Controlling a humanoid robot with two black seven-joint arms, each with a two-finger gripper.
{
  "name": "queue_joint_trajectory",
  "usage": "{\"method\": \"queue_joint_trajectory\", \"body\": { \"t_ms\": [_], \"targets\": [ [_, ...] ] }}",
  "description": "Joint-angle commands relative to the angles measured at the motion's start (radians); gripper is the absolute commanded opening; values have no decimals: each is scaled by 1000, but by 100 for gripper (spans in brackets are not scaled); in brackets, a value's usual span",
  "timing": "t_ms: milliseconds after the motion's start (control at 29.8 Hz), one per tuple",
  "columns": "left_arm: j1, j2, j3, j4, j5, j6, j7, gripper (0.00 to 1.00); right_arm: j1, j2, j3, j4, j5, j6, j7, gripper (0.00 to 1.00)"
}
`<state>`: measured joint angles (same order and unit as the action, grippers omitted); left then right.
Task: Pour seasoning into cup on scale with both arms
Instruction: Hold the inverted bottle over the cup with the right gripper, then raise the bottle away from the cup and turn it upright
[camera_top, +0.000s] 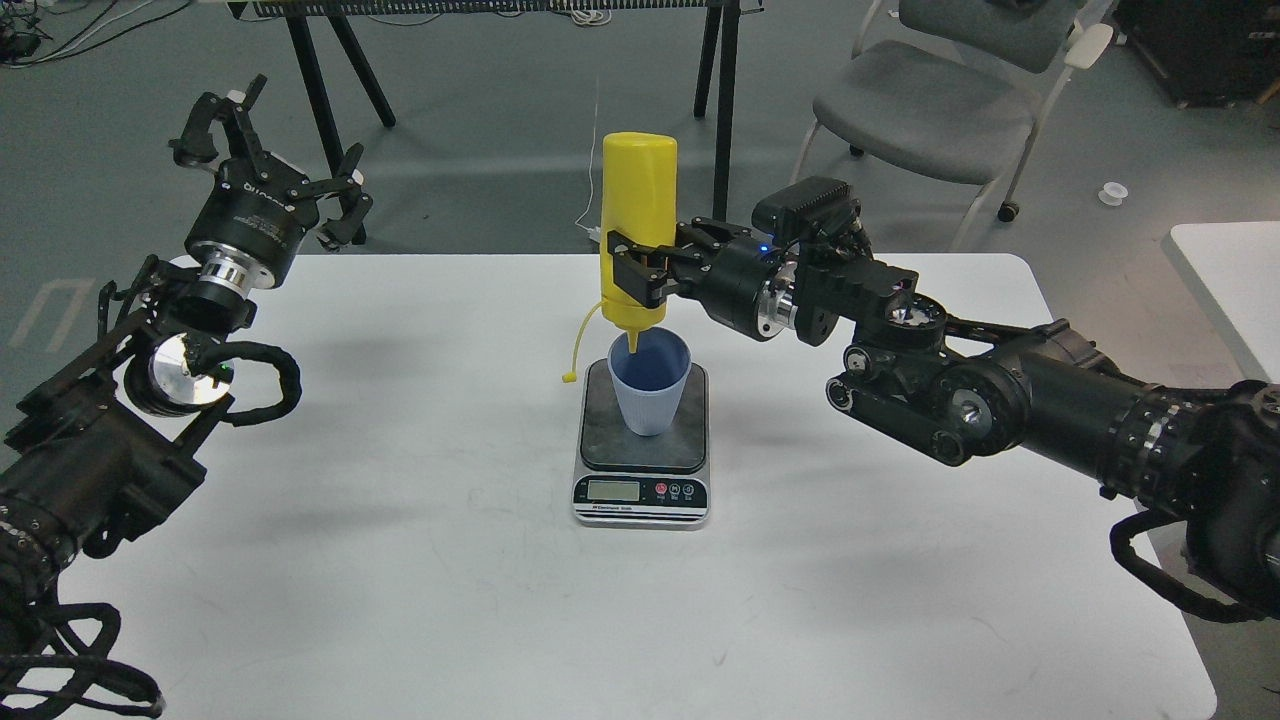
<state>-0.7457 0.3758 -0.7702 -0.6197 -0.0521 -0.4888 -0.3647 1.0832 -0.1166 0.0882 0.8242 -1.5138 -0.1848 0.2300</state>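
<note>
While your right gripper (632, 262) is clamped across the middle of the seasoning bottle (637, 215), the bottle stands upside down, base up and cone nozzle pointing straight down into the mouth of the cup (650, 385). You can see one black finger (632, 282) wrapped over the near face of the yellow plastic; the opposing finger is hidden behind the bottle, so the grip reads as closed on it from both sides. The nozzle tip sits just inside the rim of the cup, at its back left edge, and whether anything is flowing out cannot be told. The thin cap strap (582, 345) hangs loose from the neck, curving down to the left of the cup, its end dangling above the table (400, 520).

The light blue cup stands upright on the dark plate of the scale (642, 455), roughly centred. The scale rests on the white table with its display facing you; the digits are too small to read.

Your left gripper (275, 165) is well apart from all this, raised over the table's far left corner, its fingers spread wide and holding nothing.
</note>
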Motion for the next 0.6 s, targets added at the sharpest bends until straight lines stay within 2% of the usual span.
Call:
{"method": "queue_joint_trajectory", "body": {
  "t_ms": [0,235,436,570],
  "targets": [
    [0,2,0,0,0,0,0,100,0,5,-27,0,0,-10,0,35],
    [-1,8,-1,0,0,0,0,100,3,9,-33,1,1,-10,0,35],
    [-1,6,0,0,0,0,0,100,12,-40,24,16,53,11,-15,36],
    [-1,5,0,0,0,0,0,100,17,-84,119,13,242,111,-20,36]
  ]
}}
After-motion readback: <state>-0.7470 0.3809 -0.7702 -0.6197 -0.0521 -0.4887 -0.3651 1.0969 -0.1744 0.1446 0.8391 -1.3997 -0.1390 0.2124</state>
